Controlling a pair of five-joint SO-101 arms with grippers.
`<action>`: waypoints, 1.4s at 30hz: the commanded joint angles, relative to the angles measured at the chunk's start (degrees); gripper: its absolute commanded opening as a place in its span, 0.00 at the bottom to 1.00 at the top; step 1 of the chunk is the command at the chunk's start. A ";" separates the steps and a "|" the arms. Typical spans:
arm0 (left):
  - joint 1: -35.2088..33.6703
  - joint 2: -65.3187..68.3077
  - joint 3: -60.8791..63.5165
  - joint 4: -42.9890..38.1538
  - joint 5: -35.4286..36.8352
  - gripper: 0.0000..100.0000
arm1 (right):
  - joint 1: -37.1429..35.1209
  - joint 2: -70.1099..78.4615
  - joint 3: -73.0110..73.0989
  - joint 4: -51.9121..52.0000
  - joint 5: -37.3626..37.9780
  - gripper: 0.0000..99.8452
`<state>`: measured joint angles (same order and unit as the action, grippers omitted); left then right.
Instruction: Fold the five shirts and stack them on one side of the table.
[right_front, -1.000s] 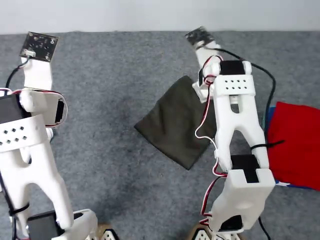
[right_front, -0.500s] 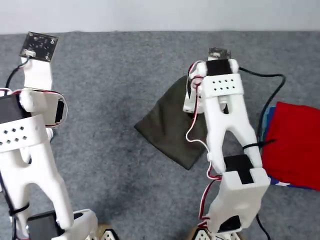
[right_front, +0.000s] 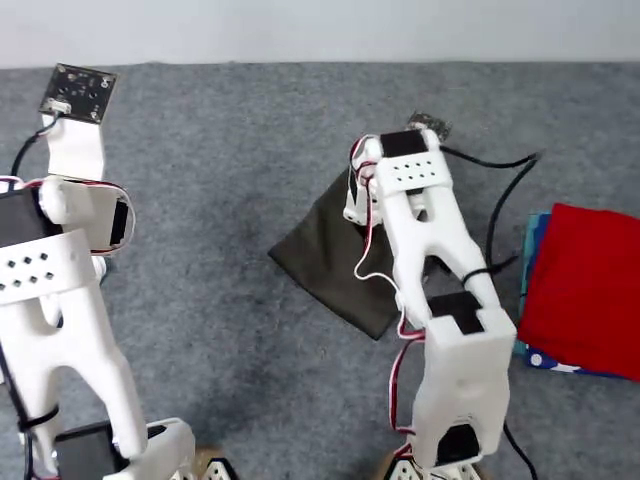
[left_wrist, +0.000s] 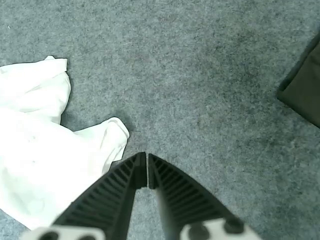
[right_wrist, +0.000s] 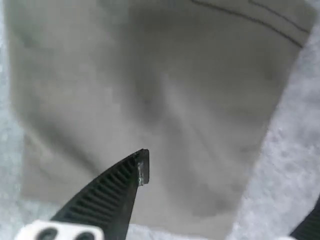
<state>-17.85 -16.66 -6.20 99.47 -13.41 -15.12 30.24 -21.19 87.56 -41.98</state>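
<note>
Progress: red shirt (right_front: 585, 290) folded, lying atop blue shirt (right_front: 530, 250), stack at 3 o'clock edge of table (right_front: 220, 150). Olive shirt (right_front: 325, 255) folded, lying at table centre, not yet stacked. White shirt (left_wrist: 30, 165) crumpled, unfolded. Judged past halfway.

Right gripper (right_wrist: 225, 197): jaws wide apart over olive shirt, holding nothing; contact cannot be told.

Left gripper (left_wrist: 147, 172): fingers pressed together, empty, beside white shirt.

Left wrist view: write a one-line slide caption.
Shut black left gripper hovers over the grey felt table, between a crumpled white shirt and the corner of a dark olive shirt.
</note>
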 joint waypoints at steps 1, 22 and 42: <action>-0.09 -2.29 -0.40 1.05 -0.53 0.01 | 0.66 3.47 -2.02 -4.53 -2.46 0.48; -0.18 -2.02 -0.40 1.05 -0.53 0.01 | 2.59 15.34 -3.78 -5.93 1.93 0.01; -0.18 -2.29 -0.40 1.05 -0.53 0.01 | 6.02 -11.12 -6.42 14.29 26.99 0.01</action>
<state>-17.85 -16.66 -6.20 99.47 -13.41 -11.16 28.75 -26.29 98.46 -19.12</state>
